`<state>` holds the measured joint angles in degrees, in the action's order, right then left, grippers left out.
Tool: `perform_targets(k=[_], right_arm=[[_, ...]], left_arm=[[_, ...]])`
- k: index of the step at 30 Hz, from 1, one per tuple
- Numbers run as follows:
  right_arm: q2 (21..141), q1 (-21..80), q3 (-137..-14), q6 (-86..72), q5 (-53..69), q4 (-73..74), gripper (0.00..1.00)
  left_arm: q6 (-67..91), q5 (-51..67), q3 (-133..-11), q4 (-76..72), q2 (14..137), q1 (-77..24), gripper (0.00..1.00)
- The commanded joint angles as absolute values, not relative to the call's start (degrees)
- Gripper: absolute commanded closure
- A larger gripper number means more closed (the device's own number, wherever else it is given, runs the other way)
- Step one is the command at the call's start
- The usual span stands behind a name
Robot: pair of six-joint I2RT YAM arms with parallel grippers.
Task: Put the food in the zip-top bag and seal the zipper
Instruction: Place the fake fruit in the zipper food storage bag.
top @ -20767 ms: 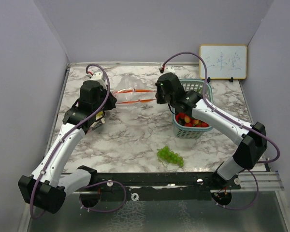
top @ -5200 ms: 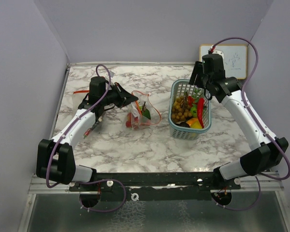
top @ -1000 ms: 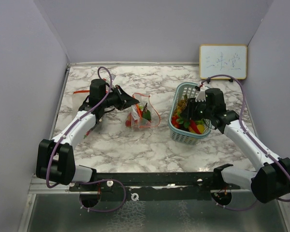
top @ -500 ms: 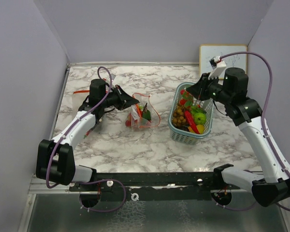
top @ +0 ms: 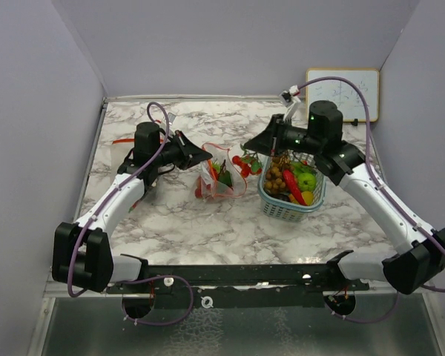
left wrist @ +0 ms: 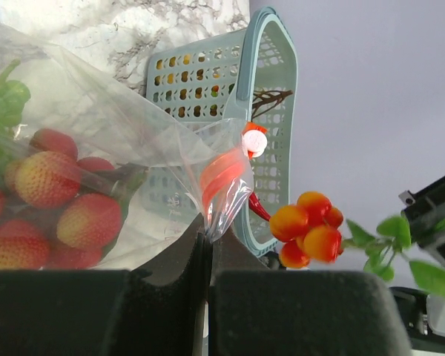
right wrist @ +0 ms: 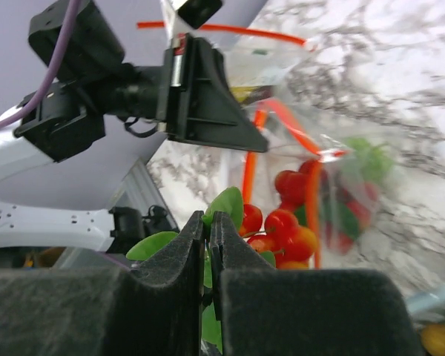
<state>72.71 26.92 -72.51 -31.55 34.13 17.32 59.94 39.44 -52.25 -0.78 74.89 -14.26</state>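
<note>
Handoff | our right gripper (top: 250,147) clamps leafy red-orange toy cherries (top: 242,163) just beside crinkly clear plastic bag (top: 219,178) on tabletop (top: 178,219) | left gripper (top: 205,154) pinches bag's rim | we should centre over mouth before releasing.

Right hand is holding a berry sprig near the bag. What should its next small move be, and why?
Probably carry it slightly farther left and lower it into the zip-top bag. The right hand is shut on the red berry sprig, which hangs just beside the mouth that the left hand pinches open.
</note>
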Motion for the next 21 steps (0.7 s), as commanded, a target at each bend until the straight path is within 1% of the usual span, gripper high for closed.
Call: perform_targets(k=[1,5,13,17,21], right_arm=[[75.6,33.6,-73.1,-34.3,34.6,9.3,0.95],[78.0,35.5,-69.6,-33.6,30.2,5.7,0.95],[81.2,36.0,-63.4,-30.8,20.1,5.7,0.95],[83.5,36.2,-63.5,-29.1,17.7,7.0,0.95],[84.8,38.1,-66.2,-28.7,12.8,8.8,0.95]], left_arm=[[60.8,39.2,-51.6,-2.1,72.4,-14.2,1.00],[61.0,39.2,-51.3,-2.1,71.4,-14.2,1.00],[61.0,38.9,-50.7,-0.7,69.3,-14.2,1.00],[61.4,38.6,-49.9,-0.7,68.6,-14.2,1.00],[61.6,38.5,-49.6,-0.7,68.6,-14.2,1.00]])
